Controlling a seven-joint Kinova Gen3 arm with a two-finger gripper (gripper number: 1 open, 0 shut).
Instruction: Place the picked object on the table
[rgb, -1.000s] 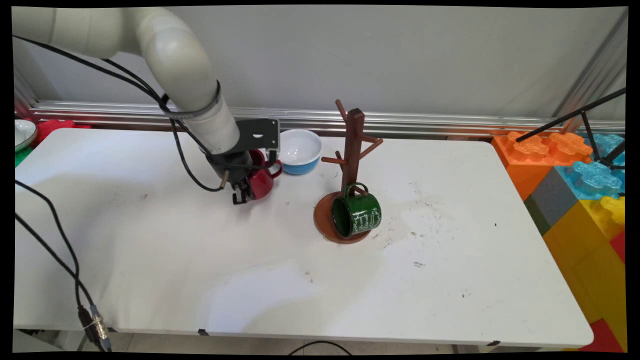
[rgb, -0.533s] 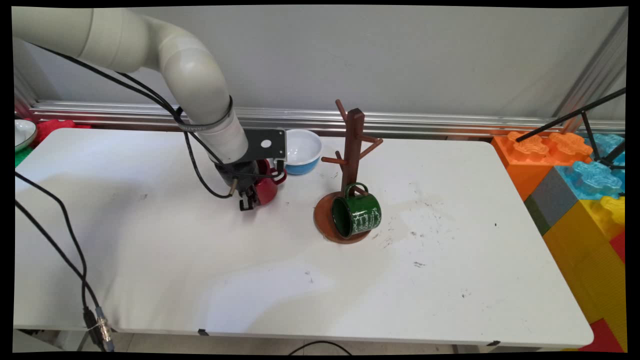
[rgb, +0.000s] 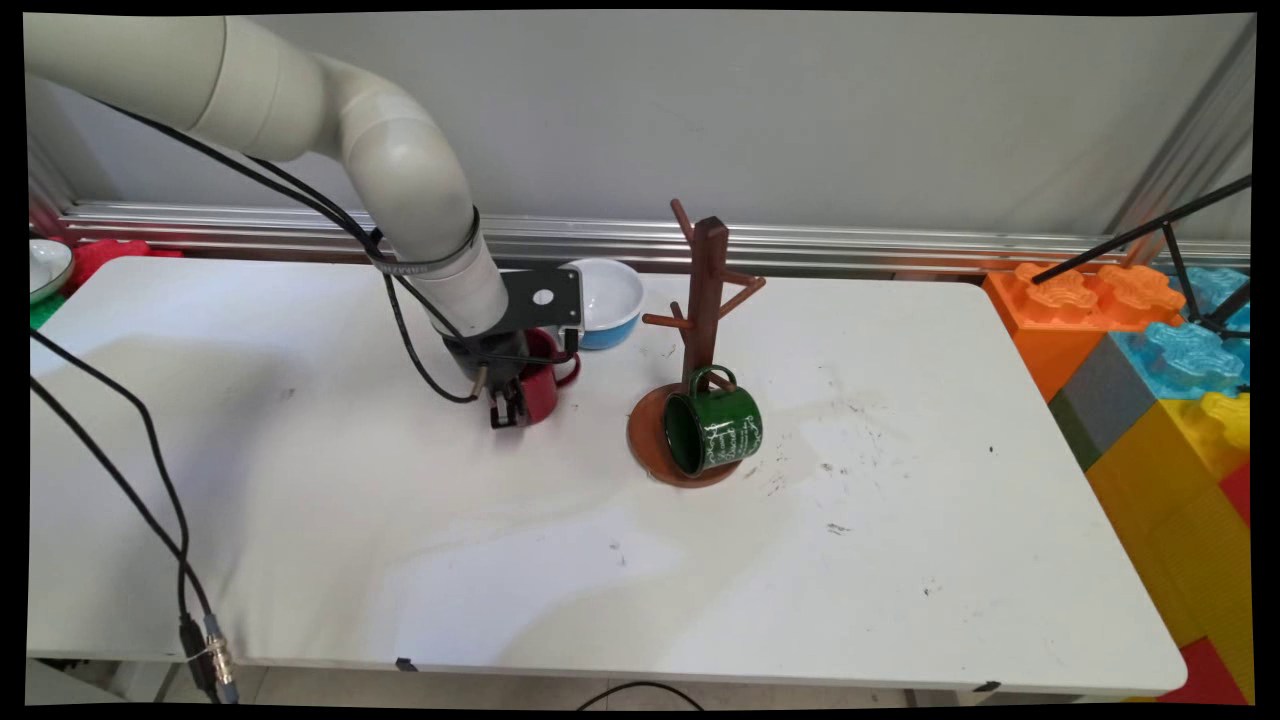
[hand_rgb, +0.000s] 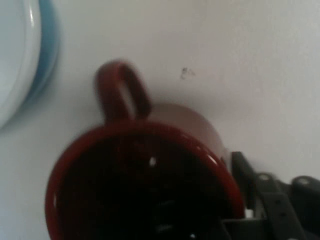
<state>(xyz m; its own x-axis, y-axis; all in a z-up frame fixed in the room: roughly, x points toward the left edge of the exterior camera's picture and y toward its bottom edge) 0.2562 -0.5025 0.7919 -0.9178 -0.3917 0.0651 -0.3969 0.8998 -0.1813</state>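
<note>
My gripper (rgb: 507, 410) is shut on the red mug (rgb: 546, 388), low over the white table (rgb: 300, 480) at its middle back. In the hand view the red mug (hand_rgb: 150, 137) fills the lower frame, mouth toward the camera and handle (hand_rgb: 122, 92) pointing up. One finger (hand_rgb: 244, 175) lies against the outside of the mug's wall on the right; the other is hidden in the dark inside. A white bowl with a blue outside (rgb: 612, 300) stands just behind the mug, and the bowl (hand_rgb: 22, 55) shows at the hand view's upper left.
A brown wooden mug tree (rgb: 706, 300) stands right of the gripper, with a green mug (rgb: 716, 430) hanging by its handle from a low branch. Big coloured toy blocks (rgb: 1150, 360) sit at the right edge. Black cables (rgb: 150, 480) hang at the left.
The gripper has moved right and toward the table's near side, carrying the red mug along with it, away from the bowl and closer to the mug tree.
</note>
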